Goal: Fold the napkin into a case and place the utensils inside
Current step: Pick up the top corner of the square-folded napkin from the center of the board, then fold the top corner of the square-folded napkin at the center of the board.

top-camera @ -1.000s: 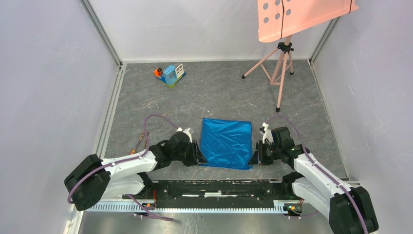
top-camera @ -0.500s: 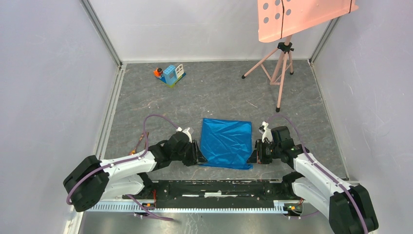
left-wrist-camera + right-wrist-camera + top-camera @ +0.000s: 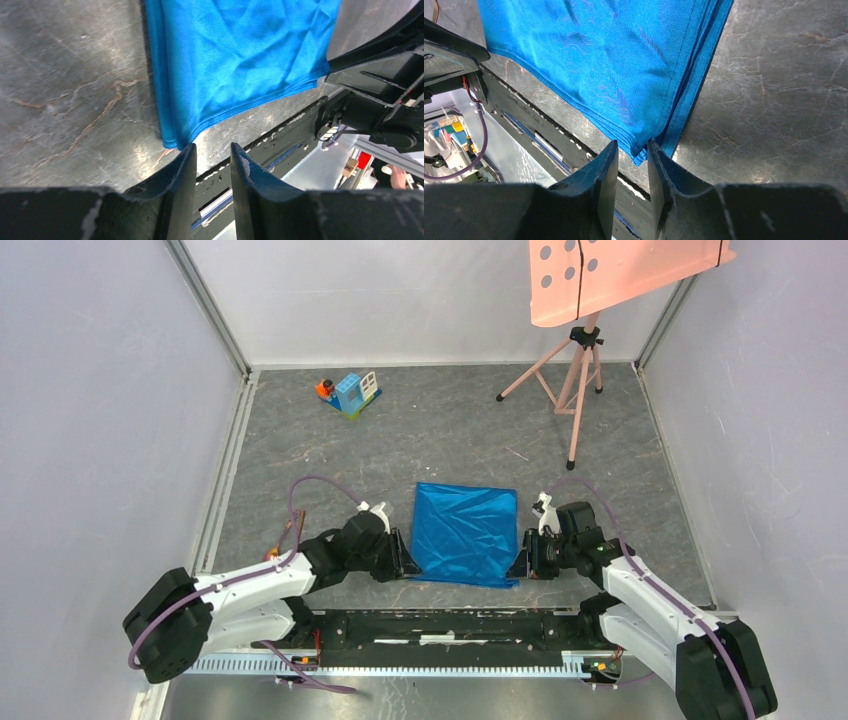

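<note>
Folding's partway: napkin [image 3: 465,533] doubled flat, no case yet. Left tool [image 3: 213,147] slightly parted, empty; right tool [image 3: 632,145] loosely straddles its corner.

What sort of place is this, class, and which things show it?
Probably a robotics lab test cell: left arm and right arm bolted at the near edge of a grey table, plain white walls boxing it in, a tripod holding a pink board.
</note>
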